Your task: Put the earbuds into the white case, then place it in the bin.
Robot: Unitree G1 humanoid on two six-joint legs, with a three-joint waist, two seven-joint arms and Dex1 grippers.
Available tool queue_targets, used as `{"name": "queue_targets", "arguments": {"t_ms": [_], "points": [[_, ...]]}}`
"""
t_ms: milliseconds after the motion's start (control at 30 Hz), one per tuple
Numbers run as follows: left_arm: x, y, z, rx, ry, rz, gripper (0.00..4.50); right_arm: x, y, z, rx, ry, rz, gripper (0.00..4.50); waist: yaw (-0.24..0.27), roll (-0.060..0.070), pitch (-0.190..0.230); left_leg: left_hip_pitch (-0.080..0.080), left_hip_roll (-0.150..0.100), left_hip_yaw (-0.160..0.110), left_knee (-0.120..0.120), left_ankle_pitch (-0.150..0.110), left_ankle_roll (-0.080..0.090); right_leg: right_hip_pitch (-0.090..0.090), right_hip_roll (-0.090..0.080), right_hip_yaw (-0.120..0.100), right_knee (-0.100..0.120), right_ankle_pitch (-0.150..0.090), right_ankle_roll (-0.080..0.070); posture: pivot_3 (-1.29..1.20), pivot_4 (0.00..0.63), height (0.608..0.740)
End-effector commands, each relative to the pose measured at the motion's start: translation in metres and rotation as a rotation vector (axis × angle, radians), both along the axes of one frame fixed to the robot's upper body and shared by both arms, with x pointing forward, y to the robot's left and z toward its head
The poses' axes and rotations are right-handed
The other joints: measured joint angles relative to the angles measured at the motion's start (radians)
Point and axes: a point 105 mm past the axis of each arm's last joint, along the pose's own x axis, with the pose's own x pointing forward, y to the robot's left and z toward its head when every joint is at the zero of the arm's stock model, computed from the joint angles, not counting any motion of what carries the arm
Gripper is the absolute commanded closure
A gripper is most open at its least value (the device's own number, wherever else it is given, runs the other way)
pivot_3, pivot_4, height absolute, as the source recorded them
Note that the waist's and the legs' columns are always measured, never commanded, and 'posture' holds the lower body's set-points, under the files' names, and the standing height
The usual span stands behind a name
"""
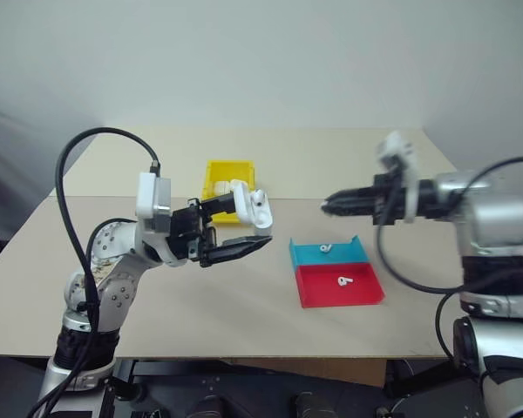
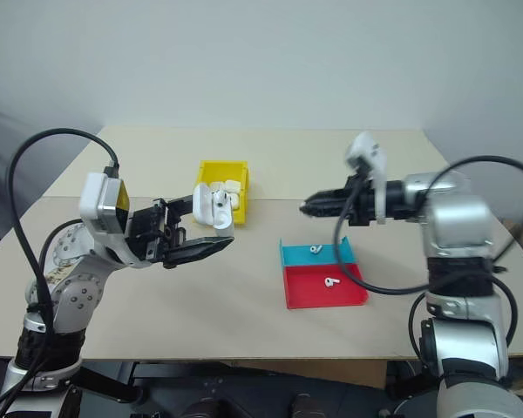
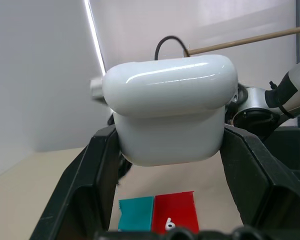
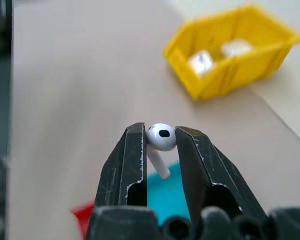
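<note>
A beige table (image 1: 244, 322) stands before a grey wall. Nearest us, toward its front edge, the red tray (image 1: 340, 285) and teal tray (image 1: 327, 251) each carry an earbud. Above mid-table, our left gripper (image 1: 244, 228) clamps the white case (image 3: 167, 107); our right gripper (image 4: 160, 142) pinches an earbud (image 4: 161, 137). Farther back sits the bin (image 1: 227, 178). We judge the earbud light, slippery and best held by its head.

Four white earbuds: one (image 4: 161, 137) pinched in a gripper, one (image 1: 325, 248) in the teal tray (image 1: 307, 254), one (image 1: 343, 281) in the red tray (image 1: 318, 290), one in the held case; two trays; one yellow bin (image 1: 214, 173); one white case (image 3: 170, 107) held aloft; at least two more white cases (image 4: 201, 62) inside the bin.
</note>
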Motion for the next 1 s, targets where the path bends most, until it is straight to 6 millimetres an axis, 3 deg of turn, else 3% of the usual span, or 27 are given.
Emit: {"name": "queue_targets", "arguments": {"t_ms": [33, 233, 433, 700, 1000], "points": [[-0.001, -0.005, 0.004, -0.006, -0.039, -0.031, 1.74, -0.035, -0.003, 0.032, 0.228, 0.016, -0.007, 3.45, 0.0, 0.0, 0.0, 0.0, 0.0, 0.0, 0.0, 0.0, 0.0, 0.0, 0.0, 0.0, 0.0, 0.0, 0.0, 0.0, 0.15, 0.74], [-0.003, -0.022, 0.006, -0.03, -0.029, -0.094, 1.74, -0.074, 0.024, 0.034, 0.349, -0.035, 0.057, 3.45, 0.0, 0.0, 0.0, 0.0, 0.0, -0.001, 0.001, 0.0, 0.0, 0.0, 0.0, 0.0, 0.0, -0.002, 0.001, 0.0, 0.15, 0.74], [-0.001, -0.03, 0.006, -0.014, -0.005, -0.126, 1.74, -0.091, 0.047, 0.037, 0.486, -0.081, 0.121, 3.45, -0.004, 0.001, 0.0, -0.001, 0.0, -0.002, 0.001, 0.0, 0.0, 0.0, 0.0, 0.0, 0.0, -0.001, 0.002, 0.0, 0.15, 0.74], [0.003, -0.031, 0.006, -0.001, -0.013, -0.125, 1.74, -0.101, 0.061, 0.033, 0.528, -0.044, 0.161, 3.45, -0.012, 0.001, 0.0, -0.001, 0.0, -0.002, 0.001, 0.0, 0.0, 0.001, 0.0, -0.001, -0.001, -0.001, 0.002, 0.0, 0.15, 0.74], [0.002, -0.029, 0.007, 0.002, -0.023, -0.121, 1.74, -0.093, 0.067, 0.018, 0.456, 0.041, 0.129, 3.45, -0.032, 0.001, 0.0, -0.001, 0.0, -0.003, 0.0, 0.0, 0.0, 0.001, 0.0, 0.0, -0.002, -0.002, 0.003, 0.0, 0.15, 0.74]]}}
